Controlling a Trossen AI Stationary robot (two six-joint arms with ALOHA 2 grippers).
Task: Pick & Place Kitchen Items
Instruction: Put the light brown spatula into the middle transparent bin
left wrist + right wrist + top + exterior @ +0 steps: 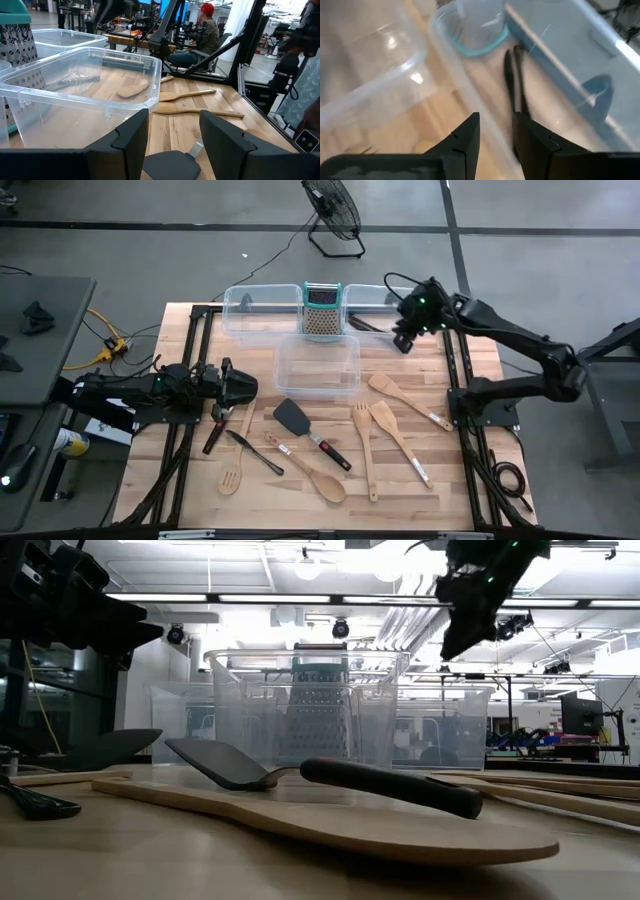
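The right gripper (pixel 404 340) is hovering over the back-right bin (pixel 385 305), just right of the box grater (pixel 321 311), jaws parted a little and holding nothing; a black utensil (pixel 512 80) is lying in that bin directly ahead of the jaws, its long axis running away from them. The left gripper (pixel 245 387) is waiting left of the near bin (pixel 317 366), jaws spread and empty. The black turner (pixel 310 430) is lying on the desk (pixel 450 470) just ahead of it, probably the closer pick, with wooden spoons (pixel 400 435) beyond.
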